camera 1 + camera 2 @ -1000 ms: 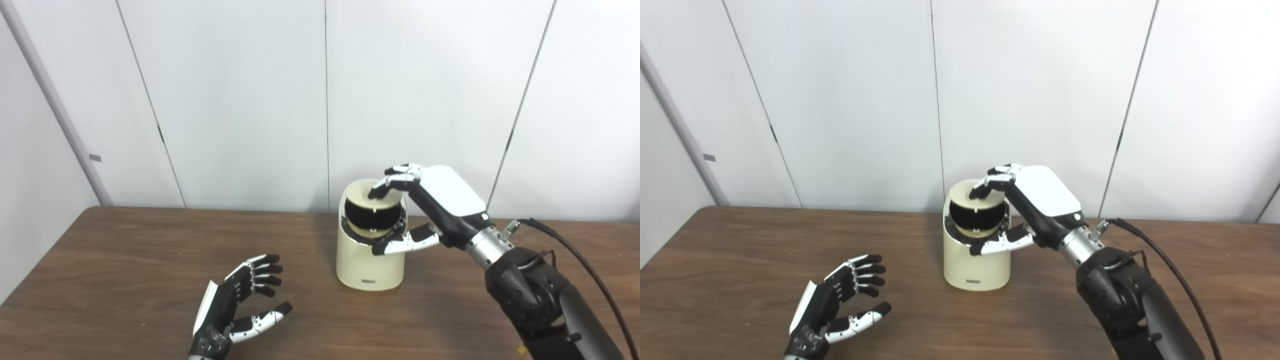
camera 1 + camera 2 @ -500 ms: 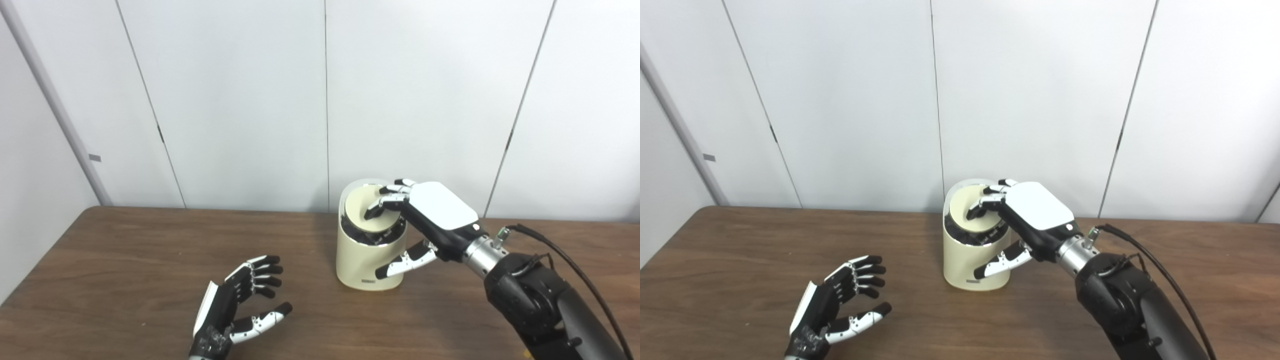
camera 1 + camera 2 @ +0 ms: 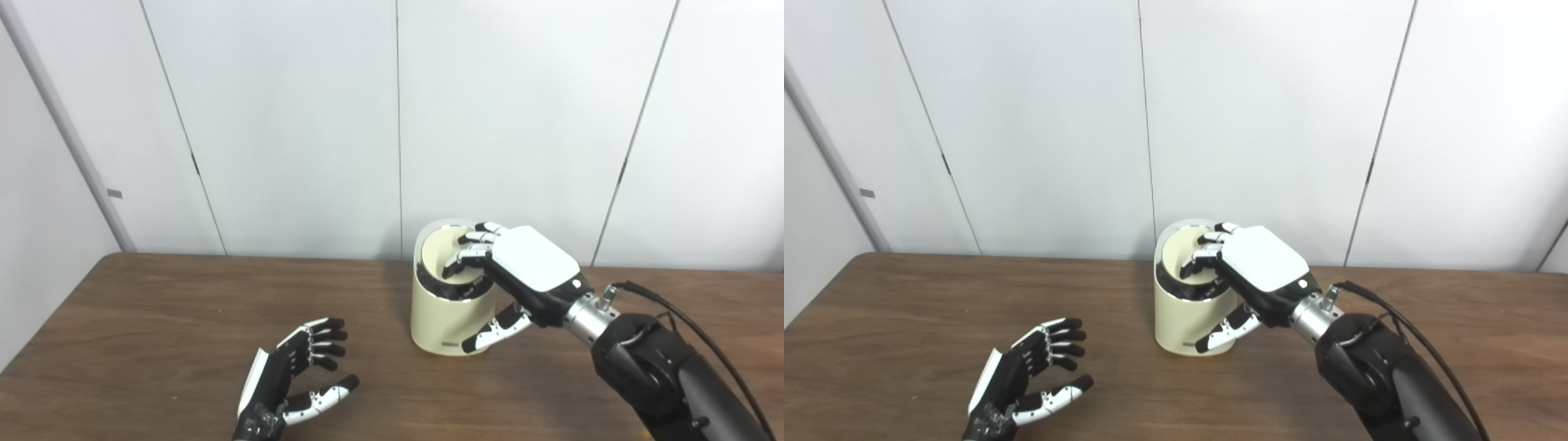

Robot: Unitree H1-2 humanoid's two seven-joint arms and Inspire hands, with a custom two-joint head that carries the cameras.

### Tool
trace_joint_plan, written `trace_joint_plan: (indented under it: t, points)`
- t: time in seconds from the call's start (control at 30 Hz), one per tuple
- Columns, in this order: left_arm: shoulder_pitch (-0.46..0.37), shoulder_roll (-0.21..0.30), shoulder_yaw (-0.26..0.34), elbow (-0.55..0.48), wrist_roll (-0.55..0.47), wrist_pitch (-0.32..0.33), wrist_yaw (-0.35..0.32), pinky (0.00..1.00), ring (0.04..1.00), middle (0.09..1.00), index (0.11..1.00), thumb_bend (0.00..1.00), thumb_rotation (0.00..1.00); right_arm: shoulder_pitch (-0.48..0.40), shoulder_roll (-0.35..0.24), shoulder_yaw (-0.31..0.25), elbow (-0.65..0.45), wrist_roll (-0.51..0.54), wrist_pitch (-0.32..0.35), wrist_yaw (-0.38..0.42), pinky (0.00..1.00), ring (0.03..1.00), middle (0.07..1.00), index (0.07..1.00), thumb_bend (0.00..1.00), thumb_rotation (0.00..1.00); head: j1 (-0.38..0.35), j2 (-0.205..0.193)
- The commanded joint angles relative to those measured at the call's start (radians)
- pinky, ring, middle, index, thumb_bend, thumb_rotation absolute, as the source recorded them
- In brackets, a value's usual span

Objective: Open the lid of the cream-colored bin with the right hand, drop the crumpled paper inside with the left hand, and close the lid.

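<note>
The right hand (image 3: 527, 269) lay over the top of the cream-colored bin (image 3: 444, 309), its fingers (image 3: 467, 254) curled down onto the round lid (image 3: 444, 257) and its thumb (image 3: 493, 329) reaching down along the bin's front right side near the base; it gripped nothing, the fingertips only pressing on the lid's surface. The lid sat nearly level in the bin's mouth, with a dark gap showing along its front edge inside the rim. The bin stood upright toward the back of the brown wooden worktop (image 3: 153, 318), close to the white panelled wall (image 3: 294, 122). A black cable (image 3: 698, 327) ran from the right wrist off toward the picture's lower right. The left hand (image 3: 1029, 376) hovered low over the worktop, well apart from the bin toward the front left, palm turned sideways, fingers spread and loosely bent, holding nothing. The crumpled paper was not visible anywhere on the worktop or in either hand.
</note>
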Motion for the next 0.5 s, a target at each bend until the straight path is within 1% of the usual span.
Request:
trace_joint_plan:
  t: [0.0,0.1,0.2,0.3,0.47]
  points:
    - [0.000,-0.002,0.000,-0.032,-0.013,-0.005,0.002,0.57,0.651,0.719,0.752,0.66,0.00,-0.024,-0.031,0.021,-0.003,-0.074,-0.027,-0.001,0.94,0.856,0.663,0.653,0.77,0.43,0.002,0.004]
    - [0.001,-0.001,0.000,-0.037,-0.013,-0.002,0.001,0.57,0.648,0.717,0.754,0.65,0.00,-0.023,-0.040,0.043,-0.015,-0.156,-0.013,0.012,0.97,0.860,0.661,0.652,0.78,0.44,0.003,0.007]
    - [0.003,0.000,0.001,-0.039,-0.012,0.000,0.001,0.56,0.645,0.714,0.753,0.65,0.00,-0.017,-0.035,0.051,-0.031,-0.207,0.023,0.065,0.99,0.858,0.670,0.659,0.78,0.46,0.002,0.009]
    - [0.003,0.003,0.002,-0.038,-0.014,-0.002,-0.001,0.56,0.646,0.715,0.753,0.65,0.00,-0.015,-0.028,0.050,-0.036,-0.227,0.036,0.094,1.00,0.851,0.670,0.659,0.77,0.47,0.002,0.009]
    - [0.003,0.006,0.003,-0.037,-0.019,-0.002,-0.004,0.57,0.651,0.718,0.756,0.65,0.00,-0.011,-0.021,0.039,-0.036,-0.221,0.036,0.097,0.99,0.841,0.669,0.660,0.77,0.49,-0.001,0.008]
